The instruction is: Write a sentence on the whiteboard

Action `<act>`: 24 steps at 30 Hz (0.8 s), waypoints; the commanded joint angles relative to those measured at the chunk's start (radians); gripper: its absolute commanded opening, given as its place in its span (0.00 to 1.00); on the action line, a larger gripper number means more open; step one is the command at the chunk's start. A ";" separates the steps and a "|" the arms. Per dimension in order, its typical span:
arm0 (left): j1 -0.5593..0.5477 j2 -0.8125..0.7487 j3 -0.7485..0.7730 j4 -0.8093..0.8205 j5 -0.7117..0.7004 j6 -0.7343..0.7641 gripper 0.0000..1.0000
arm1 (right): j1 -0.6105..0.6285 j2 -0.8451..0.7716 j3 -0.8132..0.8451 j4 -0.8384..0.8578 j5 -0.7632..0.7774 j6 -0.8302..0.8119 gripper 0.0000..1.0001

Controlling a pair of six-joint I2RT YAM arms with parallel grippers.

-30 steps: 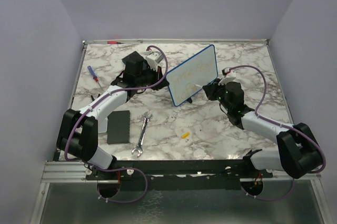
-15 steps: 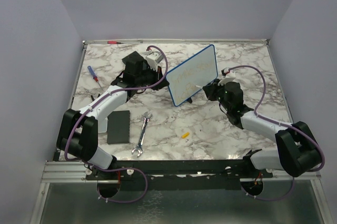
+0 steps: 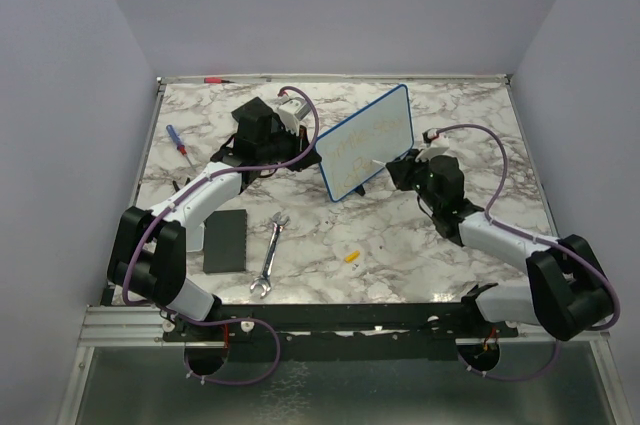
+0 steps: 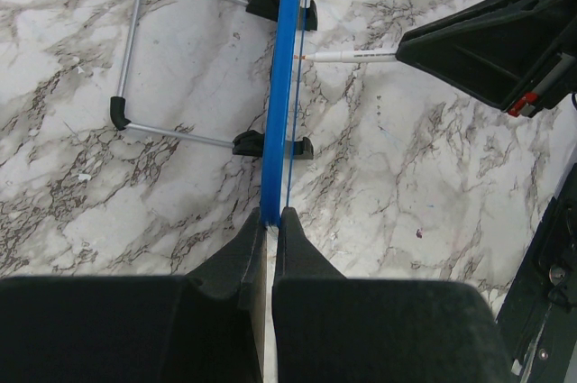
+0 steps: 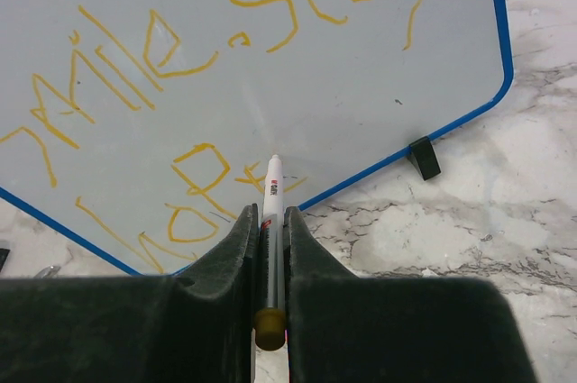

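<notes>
- While bearing everything else, marble table (image 3: 400,245): widest thing in view, with 2 arms bolted at its near edge.
- Standing upright on black feet toward the back middle of that table: whiteboard (image 3: 367,140), blue-framed, face turned toward the right arm, with a wire stand (image 4: 135,59) behind it.
- Across the board's face in yellow: sentence (image 5: 153,50), 2 lines, upper one reaching nearly edge to edge, lower one short and breaking off right by the marker tip.
- Clamped tight on the board's blue edge: left gripper (image 4: 271,214), steadying it from the left side.
- Closed around a marker (image 5: 271,186): right gripper (image 5: 271,214), aiming it straight at the lower part of the face.
- Lying flat by the left arm, well apart from the board: black pad (image 3: 225,241), with a wrench (image 3: 269,255) just beside it and a screwdriver (image 3: 176,139) near the left edge.
- Loose near the front, between the 2 arms: small yellow cap (image 3: 351,255).
- Tip at the face or just off it; contact too fine to tell.
- Judged step: mid-writing, lower line unfinished, likely past halfway.
- Next move, as a guess: light pressure, tip carried rightward along the lower line, strokes kept small given the bottom frame close below, left clamp held firm to guard against tipping or sliding.
</notes>
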 commanded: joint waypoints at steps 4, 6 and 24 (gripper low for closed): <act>-0.013 -0.006 0.004 -0.051 -0.009 0.016 0.00 | 0.003 -0.070 0.011 -0.079 0.044 -0.018 0.01; -0.013 -0.006 0.003 -0.052 -0.009 0.017 0.00 | 0.002 -0.076 0.014 -0.085 0.049 -0.024 0.01; -0.012 -0.006 0.004 -0.051 -0.008 0.016 0.00 | -0.017 -0.071 0.042 -0.062 0.041 -0.020 0.01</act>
